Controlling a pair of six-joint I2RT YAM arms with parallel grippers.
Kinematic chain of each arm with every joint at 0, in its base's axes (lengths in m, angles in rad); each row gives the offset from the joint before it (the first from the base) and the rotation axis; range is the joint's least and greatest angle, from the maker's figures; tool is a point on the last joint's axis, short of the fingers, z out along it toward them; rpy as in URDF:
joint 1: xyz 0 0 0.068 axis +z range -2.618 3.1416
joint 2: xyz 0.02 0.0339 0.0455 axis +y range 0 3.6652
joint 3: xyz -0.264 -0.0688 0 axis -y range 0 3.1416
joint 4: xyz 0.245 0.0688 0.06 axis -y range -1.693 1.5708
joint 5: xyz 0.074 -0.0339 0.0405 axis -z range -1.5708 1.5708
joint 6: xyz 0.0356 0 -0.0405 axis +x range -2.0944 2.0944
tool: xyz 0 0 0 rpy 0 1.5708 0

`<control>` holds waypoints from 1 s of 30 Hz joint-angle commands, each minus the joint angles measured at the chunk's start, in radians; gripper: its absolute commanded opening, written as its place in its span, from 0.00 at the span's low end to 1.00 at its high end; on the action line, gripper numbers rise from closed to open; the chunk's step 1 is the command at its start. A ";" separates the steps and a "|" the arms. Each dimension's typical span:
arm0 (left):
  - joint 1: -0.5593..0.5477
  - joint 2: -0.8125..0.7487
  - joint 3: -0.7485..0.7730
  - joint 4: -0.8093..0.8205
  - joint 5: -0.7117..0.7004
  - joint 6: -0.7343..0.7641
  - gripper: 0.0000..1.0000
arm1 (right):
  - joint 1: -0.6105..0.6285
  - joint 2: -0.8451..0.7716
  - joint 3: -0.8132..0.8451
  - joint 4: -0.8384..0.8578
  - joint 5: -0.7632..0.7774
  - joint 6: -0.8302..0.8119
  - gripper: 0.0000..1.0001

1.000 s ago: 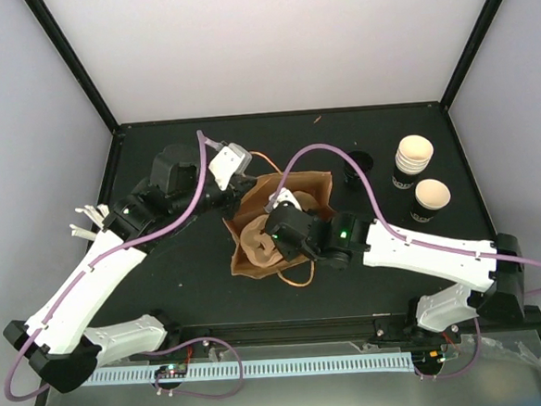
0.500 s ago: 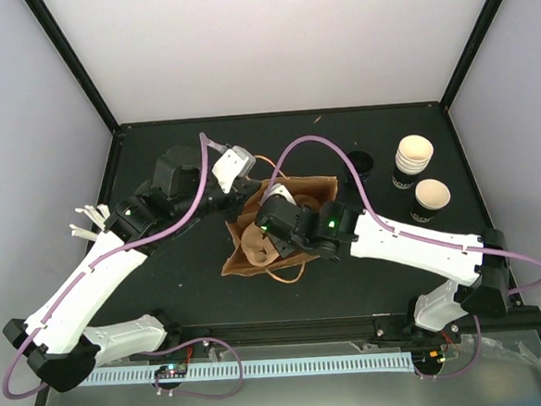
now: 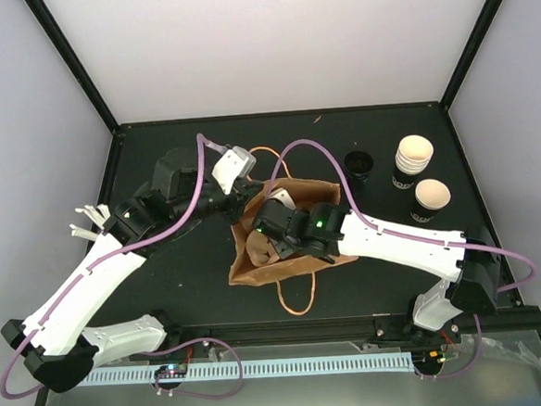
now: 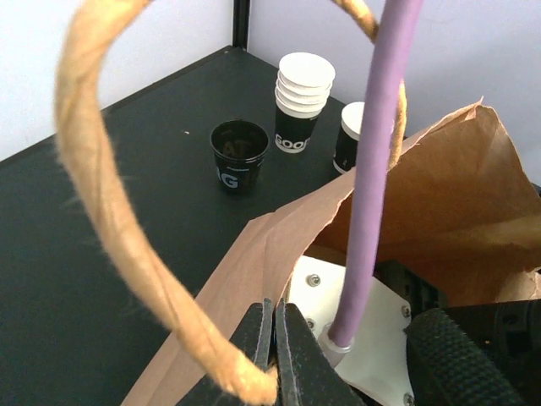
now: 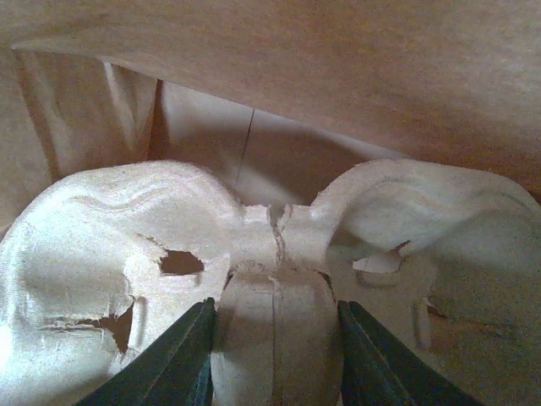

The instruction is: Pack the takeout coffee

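I have the left pincer [image 4: 275, 315] clenched on the rim of the brown paper bag [image 3: 266, 270], right where one end of a twine handle [image 4: 101, 194] meets the paper. That handle arches up in front of the left wrist camera. The bag sits in the middle of the black bench [image 3: 192, 283], and its other handle [image 3: 296, 296] lies looped on the bench on the near side. My right arm reaches into the bag's mouth. Through its wrist camera I see the right pincer [image 5: 275, 311] partly spread, with a finger pressed to each side of the middle post of a pale pulp cup carrier [image 5: 110, 228]. The carrier lies inside the bag, so that pincer is grasping it, with brown paper walls all around. A purple cable [image 4: 376, 161] from the right arm rises out of the bag in front of the left wrist camera. The takeout coffee cup [image 3: 431, 199] is not in the bag. It stands upright on the right side of the bench, well apart from the bag and from both pincers, with its cream-white inside facing up. Just beyond it stands a nested stack of similar cups [image 3: 414, 160], and a black cup with a dark inside [image 3: 357, 166] stands to the left of that stack, nearer the bag.
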 commanded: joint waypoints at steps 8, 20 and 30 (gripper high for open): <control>-0.016 -0.013 0.034 0.026 -0.007 -0.048 0.02 | -0.009 0.006 -0.081 0.078 0.023 0.023 0.39; -0.017 -0.031 0.038 -0.002 0.029 -0.059 0.02 | -0.045 0.027 -0.110 0.168 0.023 -0.063 0.39; -0.017 -0.044 0.033 0.006 0.054 -0.089 0.02 | -0.051 0.056 -0.148 0.196 -0.003 -0.082 0.39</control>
